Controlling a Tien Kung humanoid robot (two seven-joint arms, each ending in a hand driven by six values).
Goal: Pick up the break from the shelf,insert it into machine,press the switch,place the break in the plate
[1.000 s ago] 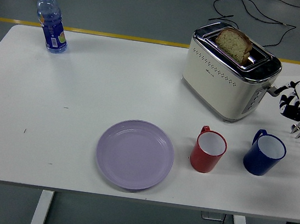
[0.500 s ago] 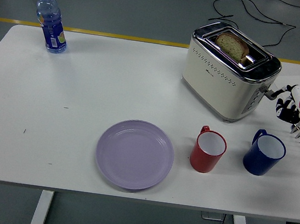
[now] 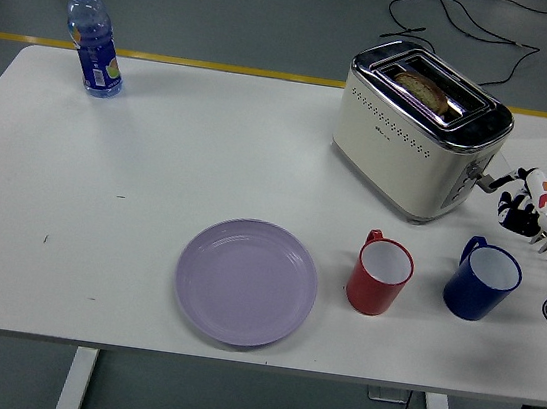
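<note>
We see our right hand [image 3: 531,203] at the table's [image 3: 153,199] right edge, just beside the cream toaster's [image 3: 414,132] end where the lever [image 3: 480,178] sits; one finger [image 3: 504,180] reaches out to that lever, the other fingers are curled in, and we see nothing held in them. The slice of bread [image 3: 422,86] sits low in the toaster's slot, only its top edge showing above the chrome. Toward the near edge lie a lilac plate [image 3: 246,282], bare, then a red mug [image 3: 379,273] and a blue mug [image 3: 481,280] to its right, each standing apart from the others. A water bottle [image 3: 93,38] with a blue cap stands at the far left corner.
</note>
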